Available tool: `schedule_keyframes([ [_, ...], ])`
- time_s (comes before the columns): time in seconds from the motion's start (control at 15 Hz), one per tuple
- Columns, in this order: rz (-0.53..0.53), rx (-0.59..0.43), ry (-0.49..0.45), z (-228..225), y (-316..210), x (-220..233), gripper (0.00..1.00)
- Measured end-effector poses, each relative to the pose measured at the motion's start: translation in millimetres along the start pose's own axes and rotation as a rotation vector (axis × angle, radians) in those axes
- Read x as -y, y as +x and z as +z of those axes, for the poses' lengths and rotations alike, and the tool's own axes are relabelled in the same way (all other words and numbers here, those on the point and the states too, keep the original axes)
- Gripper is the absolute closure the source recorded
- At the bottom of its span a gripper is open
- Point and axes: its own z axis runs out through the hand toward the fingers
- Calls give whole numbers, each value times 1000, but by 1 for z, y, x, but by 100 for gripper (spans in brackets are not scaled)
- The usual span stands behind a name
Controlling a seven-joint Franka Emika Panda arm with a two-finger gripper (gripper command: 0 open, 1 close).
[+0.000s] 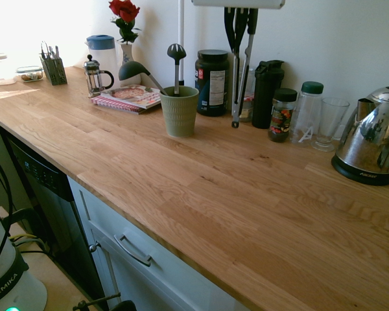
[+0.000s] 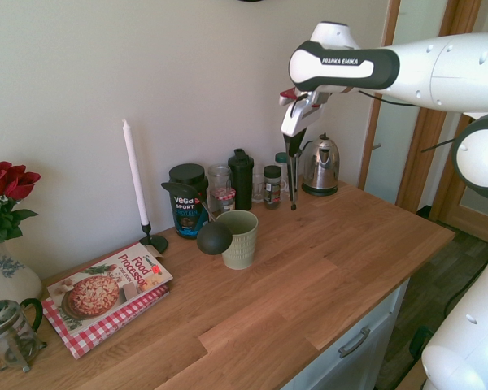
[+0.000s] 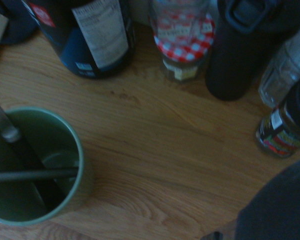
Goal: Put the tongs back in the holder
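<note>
We hold the tongs [image 1: 241, 71] pinched in the gripper [image 2: 293, 140], long axis vertical, tips hanging clear above the counter [image 1: 201, 188]. The holder [image 1: 179, 110] sits below us, off to 1 side, already holding 2 utensils.

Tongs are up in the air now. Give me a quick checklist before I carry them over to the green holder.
1. Jaws shut on the tongs: ok, gripper holds their upper end.
2. Tongs clear of the counter: ok, tip hangs above the wood.
3. Tongs hanging roughly upright: ok.
4. Room in the holder: ok, though the ladle and round-headed utensil already stand in it.
5. Tongs over the holder: not ok, they hang beside it, in front of the jars.
6. Firmness of grip: cannot tell.
</note>
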Motion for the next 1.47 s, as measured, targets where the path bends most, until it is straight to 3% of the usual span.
schedule_keyframes([
  [0.27,-104,-40,60,-60,-40,89,100],
  [0.53,-134,-38,75,-41,-79,169,100],
  [0.93,-88,-50,37,36,-69,176,100],
  [1.33,-53,27,6,76,-72,166,100],
  [1.4,-48,35,2,78,-73,165,0],
  [1.47,-48,42,-2,78,-74,165,0],
])
